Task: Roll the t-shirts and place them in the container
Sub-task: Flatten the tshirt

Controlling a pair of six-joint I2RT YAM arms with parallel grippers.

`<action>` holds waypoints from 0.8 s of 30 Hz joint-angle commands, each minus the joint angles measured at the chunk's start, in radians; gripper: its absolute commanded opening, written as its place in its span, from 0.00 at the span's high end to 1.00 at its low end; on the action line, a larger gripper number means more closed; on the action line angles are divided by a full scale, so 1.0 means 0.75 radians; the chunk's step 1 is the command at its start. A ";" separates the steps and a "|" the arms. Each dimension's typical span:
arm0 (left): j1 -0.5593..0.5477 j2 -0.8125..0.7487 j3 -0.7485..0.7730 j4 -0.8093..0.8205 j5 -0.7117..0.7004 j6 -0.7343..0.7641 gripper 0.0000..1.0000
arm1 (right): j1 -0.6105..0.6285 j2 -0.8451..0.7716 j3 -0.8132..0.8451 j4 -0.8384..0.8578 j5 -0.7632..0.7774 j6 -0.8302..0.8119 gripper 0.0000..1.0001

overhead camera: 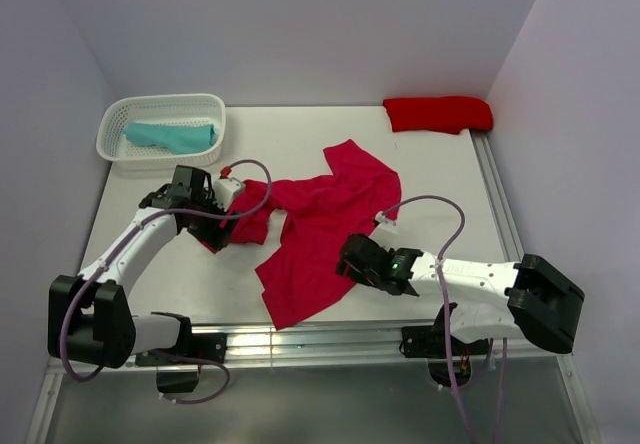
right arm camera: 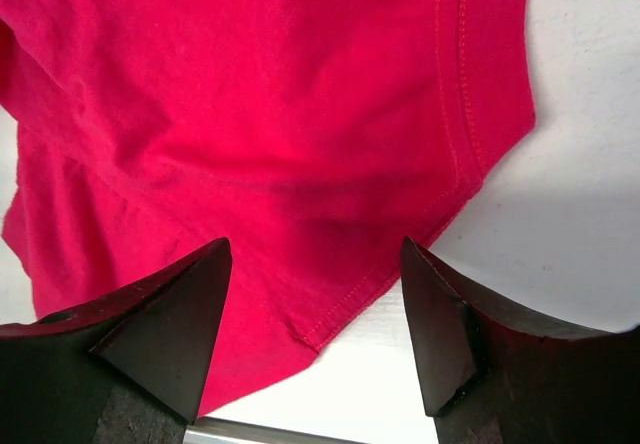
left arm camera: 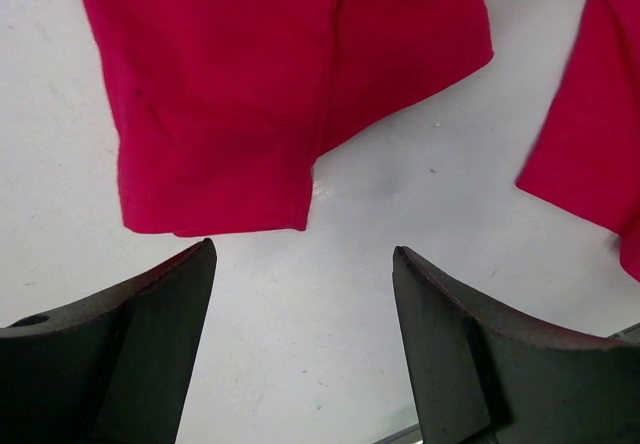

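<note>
A raspberry-crimson t-shirt (overhead camera: 325, 229) lies crumpled and partly spread in the middle of the table. My left gripper (overhead camera: 205, 219) hovers open at its left sleeve. In the left wrist view the sleeve (left arm camera: 215, 114) ends just beyond the gripper (left arm camera: 304, 249), with bare table between the fingers. My right gripper (overhead camera: 355, 259) stands open over the shirt's right hem. In the right wrist view the stitched hem corner (right arm camera: 330, 324) lies between the open gripper (right arm camera: 315, 244) fingers, ungripped. A scarlet t-shirt (overhead camera: 438, 114) lies bundled at the back right. A teal t-shirt (overhead camera: 172, 136) rests in the basket.
A white lattice basket (overhead camera: 215, 124) stands at the back left of the table. A metal rail (overhead camera: 300, 336) runs along the near table edge and another along the right side (overhead camera: 497, 204). Walls close in on both sides.
</note>
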 commanded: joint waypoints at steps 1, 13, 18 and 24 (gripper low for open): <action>-0.025 0.008 -0.035 0.068 -0.046 0.032 0.24 | 0.018 0.010 0.038 0.038 0.080 0.084 0.25; -0.072 0.098 -0.107 0.166 -0.150 0.071 0.35 | 0.063 0.021 0.030 0.001 0.049 0.150 0.28; -0.094 0.102 -0.150 0.223 -0.195 0.083 0.38 | 0.112 0.000 0.019 -0.065 0.045 0.203 0.30; -0.104 0.121 -0.174 0.272 -0.220 0.083 0.39 | 0.151 -0.004 0.007 -0.091 0.033 0.252 0.32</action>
